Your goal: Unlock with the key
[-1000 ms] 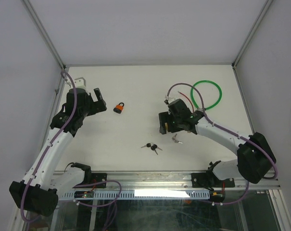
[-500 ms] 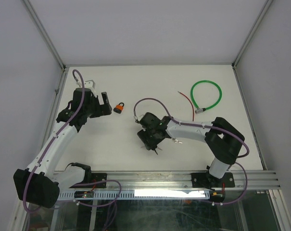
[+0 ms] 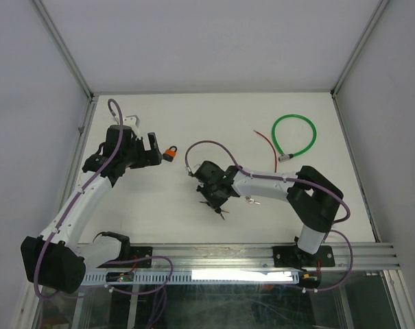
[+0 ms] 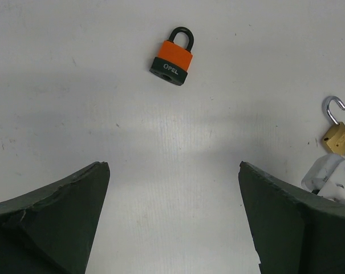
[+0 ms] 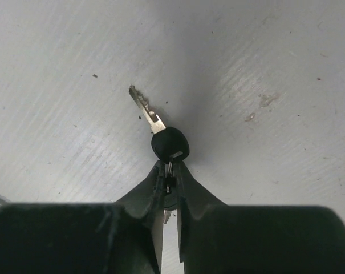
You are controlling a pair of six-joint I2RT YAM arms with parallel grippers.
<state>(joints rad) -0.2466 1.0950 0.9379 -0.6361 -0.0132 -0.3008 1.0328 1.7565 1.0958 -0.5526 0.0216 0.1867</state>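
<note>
Fingers [image 5: 139,197] of your right gripper [image 5: 169,171] had drawn in to a narrow slit, with the ring of the key bunch [image 3: 221,211] caught between their tips. One key [image 5: 161,128] lay flat on the surface [image 3: 193,123] just past those tips. Its long axis ran on a diagonal, the black head nearest the fingers and the blade tip aimed at the upper left of the right wrist frame.

Your left fingers [image 4: 58,211] stood as wide apart as they go and held nothing. The orange padlock [image 4: 172,57] lay ahead of them in the upper centre of the left wrist frame, its shackle tilted toward the upper right. A brass padlock [image 4: 337,138] with its shackle swung open sat at the right edge.

A second earlier your right gripper was a little to the right and the bunch lay untouched. Your left gripper [image 3: 151,147] had since closed in on the orange padlock.
</note>
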